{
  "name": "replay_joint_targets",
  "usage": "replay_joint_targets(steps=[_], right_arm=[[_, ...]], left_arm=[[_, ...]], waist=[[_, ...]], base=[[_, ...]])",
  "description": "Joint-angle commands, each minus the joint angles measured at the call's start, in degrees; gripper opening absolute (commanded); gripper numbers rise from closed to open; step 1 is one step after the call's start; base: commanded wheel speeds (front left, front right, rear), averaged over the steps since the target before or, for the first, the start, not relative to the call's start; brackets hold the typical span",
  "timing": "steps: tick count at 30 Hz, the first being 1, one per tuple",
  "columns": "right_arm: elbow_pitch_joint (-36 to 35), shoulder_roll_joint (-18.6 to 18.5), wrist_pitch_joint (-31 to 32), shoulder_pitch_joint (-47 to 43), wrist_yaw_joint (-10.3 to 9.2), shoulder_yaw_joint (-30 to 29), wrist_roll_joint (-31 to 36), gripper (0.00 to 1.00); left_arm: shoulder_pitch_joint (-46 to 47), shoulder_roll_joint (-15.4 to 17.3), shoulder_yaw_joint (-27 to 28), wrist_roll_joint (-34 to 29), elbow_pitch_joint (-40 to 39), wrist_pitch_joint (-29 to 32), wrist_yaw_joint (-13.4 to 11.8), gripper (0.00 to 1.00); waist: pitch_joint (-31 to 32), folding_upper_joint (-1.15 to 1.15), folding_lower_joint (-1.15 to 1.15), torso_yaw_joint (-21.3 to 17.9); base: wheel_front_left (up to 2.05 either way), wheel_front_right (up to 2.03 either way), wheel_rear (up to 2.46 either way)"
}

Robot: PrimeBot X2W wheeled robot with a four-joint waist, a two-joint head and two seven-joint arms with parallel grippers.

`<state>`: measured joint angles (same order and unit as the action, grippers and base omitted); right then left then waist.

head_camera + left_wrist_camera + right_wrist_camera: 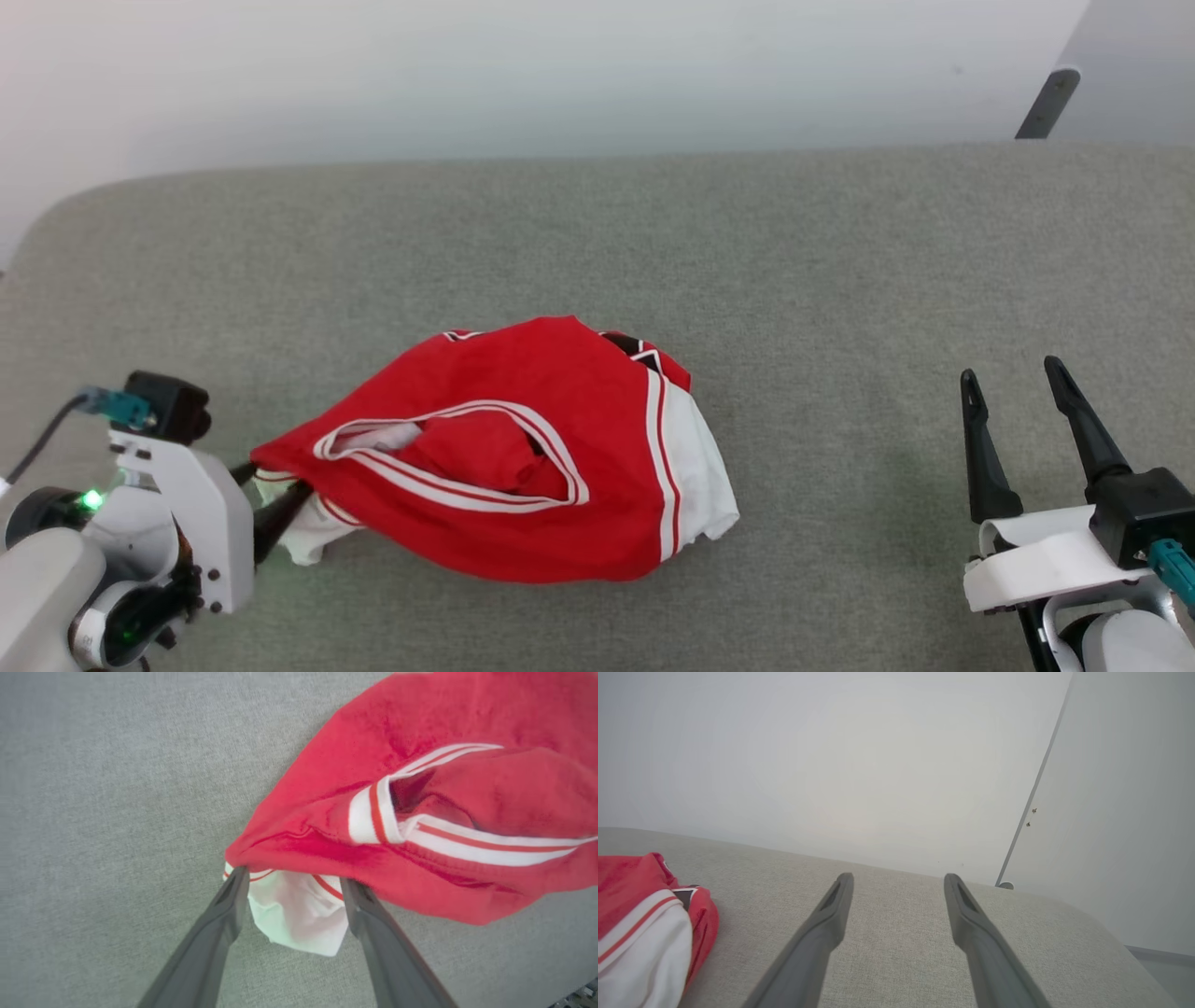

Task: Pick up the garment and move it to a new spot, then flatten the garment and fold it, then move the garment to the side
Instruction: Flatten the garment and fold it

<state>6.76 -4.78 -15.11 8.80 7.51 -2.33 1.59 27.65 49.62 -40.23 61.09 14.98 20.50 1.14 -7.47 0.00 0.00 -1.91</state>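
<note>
The garment (523, 448) lies crumpled in a heap on the grey fabric surface (794, 252), left of centre. It is red with white-and-red striped trim and a white sleeve at its right end. My left gripper (271, 495) is at the heap's left end. In the left wrist view its two fingers stand apart, open, with a white sleeve corner of the garment (420, 812) lying between them (294, 877). My right gripper (1011, 369) is open and empty at the lower right, well away from the cloth. The right wrist view shows that gripper (899, 876) over bare fabric, the garment (640, 914) at its left edge.
The grey surface ends at a pale wall (560, 75) behind, with a rounded corner at the far left. A dark slanted post (1047, 103) stands beyond the far right edge. Bare fabric stretches between the heap and my right gripper.
</note>
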Motion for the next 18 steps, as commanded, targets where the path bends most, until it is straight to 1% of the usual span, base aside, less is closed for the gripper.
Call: replay_joint_targets(steps=[1, 6, 8, 15, 18], right_arm=[[0.12, -0.18, -0.06, -0.07, -0.04, 0.05, -0.11, 1.0], [0.52, -0.48, -0.06, -1.02, -0.04, 0.46, -0.31, 1.0], [0.86, -0.65, -0.06, -1.29, -0.04, 0.89, -0.58, 1.0], [1.91, -1.08, -0.06, -1.95, -0.04, 1.93, -0.92, 1.0], [2.34, -1.23, -0.06, -2.5, -0.04, 2.02, -1.24, 1.0]], left_arm=[[-0.87, -0.11, 0.44, 0.38, -0.37, -0.84, -0.37, 1.0], [-2.16, -0.12, 2.13, -0.38, -2.45, -5.74, -1.76, 1.0], [-3.1, -0.32, 2.99, -0.76, -3.08, -8.51, -2.76, 1.0], [-7.42, -1.03, 6.02, -2.79, -5.16, -20.45, -5.65, 1.0], [-9.63, -1.54, 7.29, -3.7, -5.54, -26.08, -6.47, 1.0]], waist=[[0.94, 0.0, 0.0, 0.71], [2.85, 0.0, 0.0, 2.3], [3.64, 0.0, 0.0, 3.01], [6.08, 0.0, 0.0, 5.64], [7.04, 0.0, 0.0, 6.8]], base=[[0.0, 0.0, 0.0], [0.0, 0.0, 0.0], [0.0, 0.0, 0.0], [0.0, 0.0, 0.0], [0.0, 0.0, 0.0]])
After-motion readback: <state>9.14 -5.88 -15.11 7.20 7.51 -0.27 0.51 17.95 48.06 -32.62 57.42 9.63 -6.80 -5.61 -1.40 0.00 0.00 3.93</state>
